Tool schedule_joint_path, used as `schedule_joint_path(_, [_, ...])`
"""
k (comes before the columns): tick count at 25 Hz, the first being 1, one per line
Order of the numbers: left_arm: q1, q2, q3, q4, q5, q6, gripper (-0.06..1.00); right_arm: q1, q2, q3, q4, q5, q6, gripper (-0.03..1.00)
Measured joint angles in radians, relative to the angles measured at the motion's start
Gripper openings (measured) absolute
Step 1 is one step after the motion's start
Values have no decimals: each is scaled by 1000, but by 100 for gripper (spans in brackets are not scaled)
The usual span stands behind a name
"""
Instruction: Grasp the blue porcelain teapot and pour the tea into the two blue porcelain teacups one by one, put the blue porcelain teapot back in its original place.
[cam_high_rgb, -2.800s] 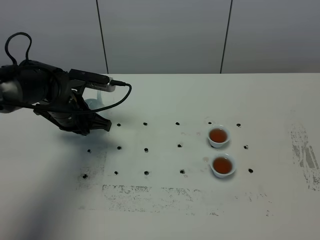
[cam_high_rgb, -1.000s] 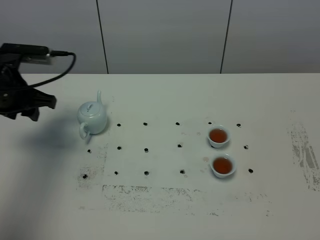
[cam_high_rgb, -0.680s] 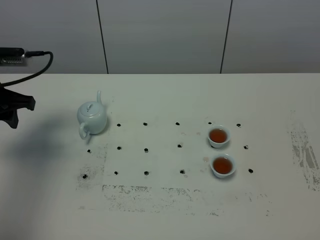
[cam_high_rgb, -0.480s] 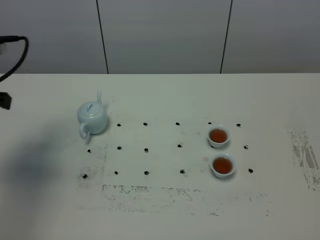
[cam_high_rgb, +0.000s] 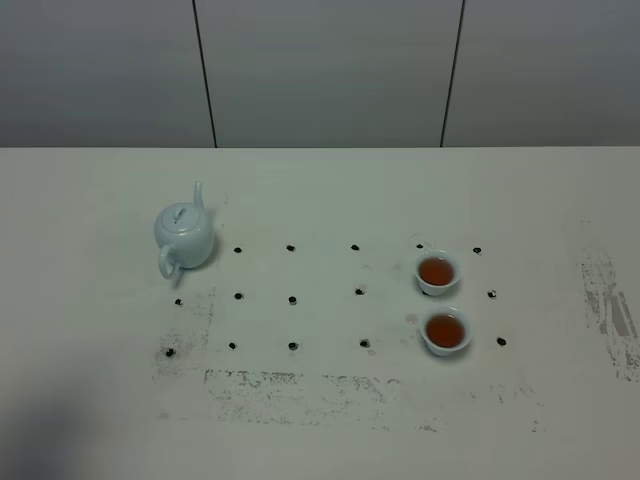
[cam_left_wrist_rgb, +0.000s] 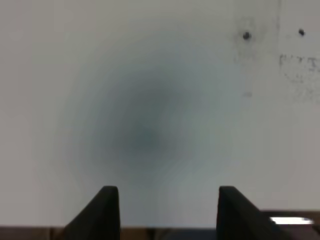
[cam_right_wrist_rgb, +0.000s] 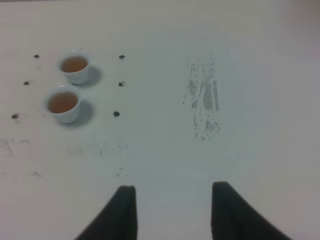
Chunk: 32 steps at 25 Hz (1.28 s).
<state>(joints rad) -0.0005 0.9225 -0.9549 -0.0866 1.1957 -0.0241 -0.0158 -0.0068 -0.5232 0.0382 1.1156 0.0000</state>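
You are hanging both tools, left (cam_left_wrist_rgb: 162, 205) and right (cam_right_wrist_rgb: 170, 205), spread open and empty over bare table (cam_high_rgb: 330, 420), well apart from the teapot (cam_high_rgb: 184, 235) and filled cups (cam_high_rgb: 441, 300), since pouring looks finished.

Neither arm shows in the high view. The left tool (cam_left_wrist_rgb: 164, 212) hangs above bare desk (cam_left_wrist_rgb: 150, 100) with its two dark fingers (cam_left_wrist_rgb: 107, 210) spread apart and nothing between them. The right tool (cam_right_wrist_rgb: 172, 210) likewise hovers over the desk, fingers (cam_right_wrist_rgb: 125, 210) parted and empty.
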Motion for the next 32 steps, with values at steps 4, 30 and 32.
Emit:
schedule_joint_path(4, [0,-199,229,-8,-38,-43,42,0,0,0,0,0,0,34])
schedule_joint_path(30, [1,-926,497,142,-133,-37,42,0,0,0,0,0,0,34])
schedule_joint_path(32, [1,-926,497,142,-133,-37,42,0,0,0,0,0,0,34])
